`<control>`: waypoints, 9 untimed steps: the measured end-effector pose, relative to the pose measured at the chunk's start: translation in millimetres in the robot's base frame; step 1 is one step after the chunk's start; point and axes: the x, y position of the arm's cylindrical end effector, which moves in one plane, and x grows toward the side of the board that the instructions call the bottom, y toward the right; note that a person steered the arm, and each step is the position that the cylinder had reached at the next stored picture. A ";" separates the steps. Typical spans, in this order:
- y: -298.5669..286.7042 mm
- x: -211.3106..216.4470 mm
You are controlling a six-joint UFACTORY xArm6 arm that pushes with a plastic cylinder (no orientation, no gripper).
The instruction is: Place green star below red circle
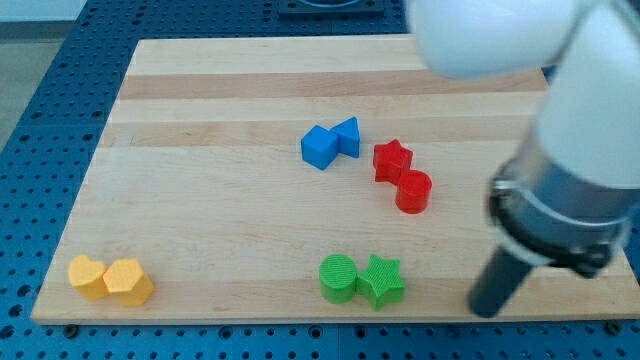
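Observation:
The green star (383, 281) lies near the view's bottom edge of the wooden board (220, 200), touching a green circle (338, 277) on its left. The red circle (413, 191) sits above and slightly right of the star, touching a red star (392, 160) at its upper left. My tip (487, 308) is the lower end of the dark rod at the view's bottom right. It stands to the right of the green star, well apart from it, and below and right of the red circle.
A blue cube (319, 147) and a blue triangle (348, 136) touch each other near the board's middle. A yellow heart (86, 275) and a yellow hexagon (128, 281) sit together at the bottom left. The arm's white and grey body (560, 150) fills the view's right.

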 end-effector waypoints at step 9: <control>-93.5 -15.7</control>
